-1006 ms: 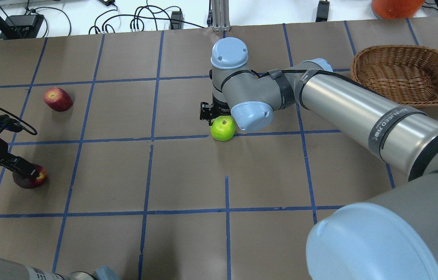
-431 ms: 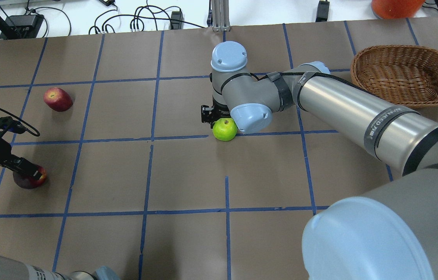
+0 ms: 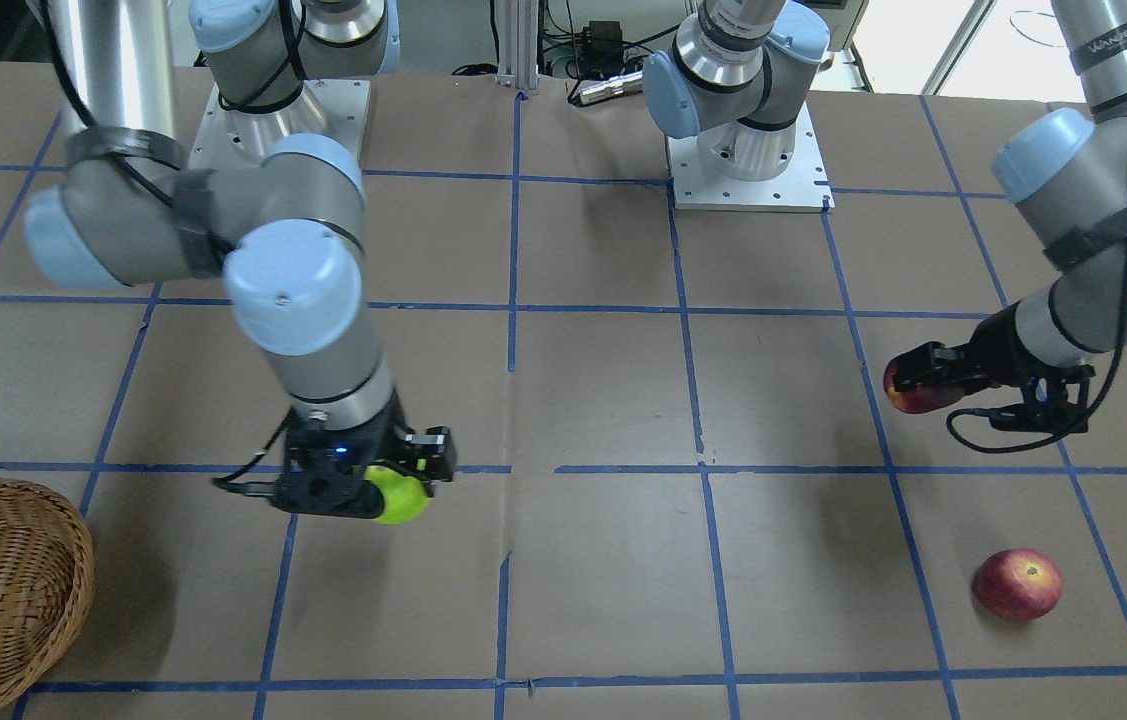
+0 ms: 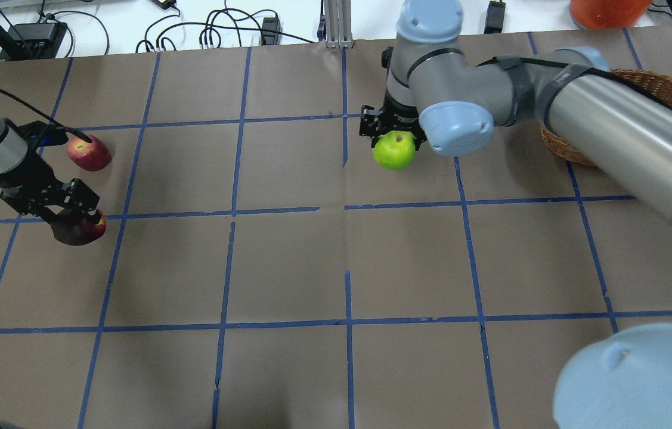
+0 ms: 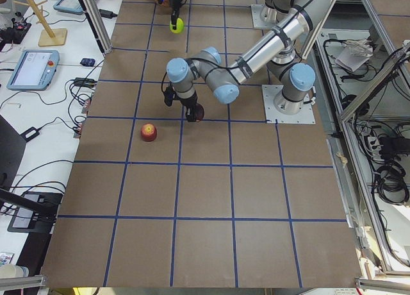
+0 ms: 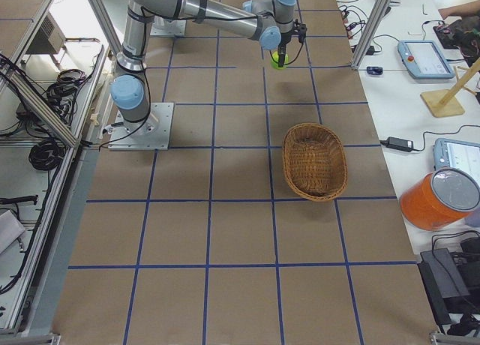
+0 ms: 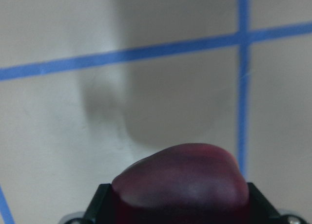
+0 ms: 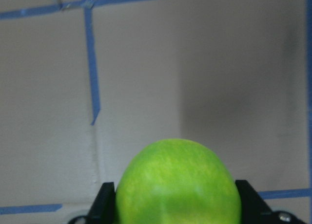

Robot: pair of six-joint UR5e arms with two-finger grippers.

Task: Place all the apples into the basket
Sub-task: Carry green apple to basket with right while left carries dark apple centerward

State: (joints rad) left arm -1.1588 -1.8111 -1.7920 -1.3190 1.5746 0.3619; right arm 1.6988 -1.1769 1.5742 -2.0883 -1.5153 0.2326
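Toward the desk's [image 4: 288, 262] far edge, your right hand [image 4: 393, 138] clamps the green apple [image 4: 395, 152]. Near the left end, your left hand [image 4: 73, 214] grips the dark apple [image 4: 76, 231].

The overhead camera looks forward and steeply down on the table [image 4: 288, 268] from the robot's side; the front-facing one looks back from the opposite edge. The two side cameras look from high along the table from either end. Each wrist camera sits close behind its hand: the left hand [image 7: 179, 199] gripping the maroon apple [image 7: 180, 175], the right hand [image 8: 176, 199] the green apple [image 8: 178, 175], which the overhead view also shows.
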